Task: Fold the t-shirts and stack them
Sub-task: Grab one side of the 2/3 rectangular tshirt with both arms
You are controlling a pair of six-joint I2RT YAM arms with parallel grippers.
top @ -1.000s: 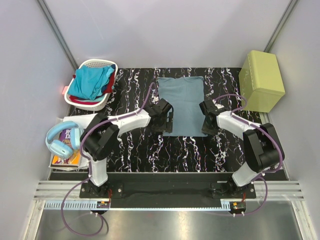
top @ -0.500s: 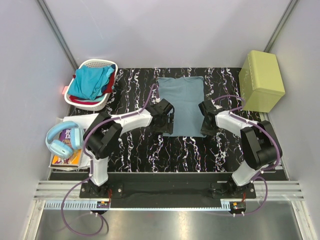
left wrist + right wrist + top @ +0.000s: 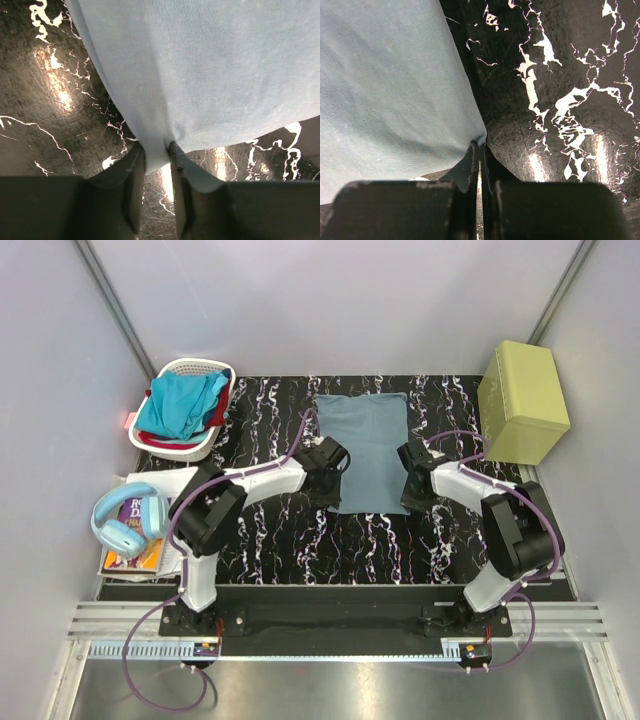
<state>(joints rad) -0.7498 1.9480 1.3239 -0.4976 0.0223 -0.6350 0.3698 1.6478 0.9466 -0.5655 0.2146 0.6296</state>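
Grey-blue tee [image 3: 365, 440] is spread flat in the middle of the black marbled table [image 3: 270, 540] in the top view. The left gripper [image 3: 337, 483] is down at its near left corner and the right gripper [image 3: 405, 483] at its near right corner. The turquoise tee [image 3: 178, 405] and red tee [image 3: 220, 408] are bunched up in the white basket [image 3: 170, 448] over at the far left.

Left wrist view: fingers [image 3: 131, 185] are partway closed with a fat pinch of the tee's corner squeezed between them, the rest of the cloth lying on the table beyond.

Right wrist view: fingers [image 3: 470, 165] are pressed almost flat together, with just the very tip of the other near corner caught at their ends.
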